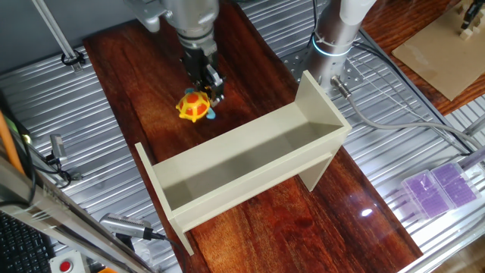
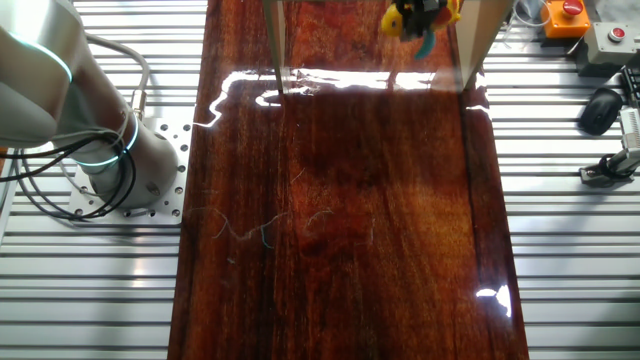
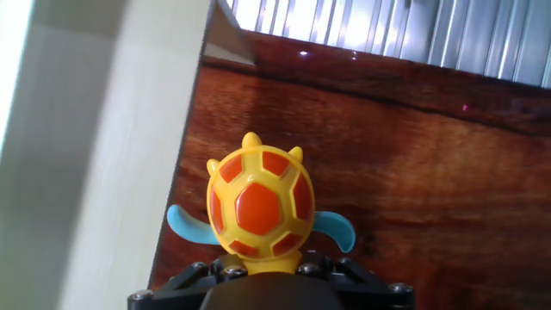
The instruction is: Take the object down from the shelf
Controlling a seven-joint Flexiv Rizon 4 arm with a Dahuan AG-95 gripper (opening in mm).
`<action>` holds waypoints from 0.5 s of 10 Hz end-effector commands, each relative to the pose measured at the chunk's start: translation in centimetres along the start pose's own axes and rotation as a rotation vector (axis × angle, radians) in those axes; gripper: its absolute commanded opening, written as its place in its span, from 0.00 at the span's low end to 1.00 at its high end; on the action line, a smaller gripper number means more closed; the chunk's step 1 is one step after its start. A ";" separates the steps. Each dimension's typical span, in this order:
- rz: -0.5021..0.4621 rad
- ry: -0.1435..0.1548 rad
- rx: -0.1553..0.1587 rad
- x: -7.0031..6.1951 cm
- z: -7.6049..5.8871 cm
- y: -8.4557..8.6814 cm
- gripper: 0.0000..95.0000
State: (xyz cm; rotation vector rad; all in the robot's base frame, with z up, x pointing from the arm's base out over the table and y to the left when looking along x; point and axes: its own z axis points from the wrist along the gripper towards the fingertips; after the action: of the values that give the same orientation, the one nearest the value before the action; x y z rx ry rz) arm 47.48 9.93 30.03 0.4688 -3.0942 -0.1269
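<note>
You see the gripper (image 1: pixel 206 89) closed on the toy turtle (image 1: pixel 194 106), pinching it at one end of its shell. The turtle hangs from the gripper, beside the shelf's long wall and above the dark wooden table (image 1: pixel 144 83).

In the hand view, the turtle (image 3: pixel 258 205) shows its orange-red and yellow shell, with blue flippers spread to each side. The shelf's beige wall (image 3: pixel 120 146) stands just to its left.

In the other fixed view, the turtle (image 2: pixel 415 20) appears at the top edge, between the shelf's two end panels (image 2: pixel 275 45). The robot's base (image 2: pixel 110 150) sits on the metal bench beside the table.
</note>
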 end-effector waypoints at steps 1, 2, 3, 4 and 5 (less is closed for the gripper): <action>0.022 0.006 0.008 -0.1 0.0 0.0 0.00; 0.037 0.008 0.012 -0.1 0.0 0.0 0.00; 0.032 0.007 0.011 -0.1 0.2 -0.5 0.00; 0.004 0.005 0.011 -0.1 1.0 -2.5 0.00; -0.020 0.000 0.009 0.0 1.8 -4.3 0.00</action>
State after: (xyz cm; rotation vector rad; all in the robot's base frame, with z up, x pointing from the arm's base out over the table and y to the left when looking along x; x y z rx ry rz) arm 48.43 6.85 28.35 0.5139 -3.0884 -0.1110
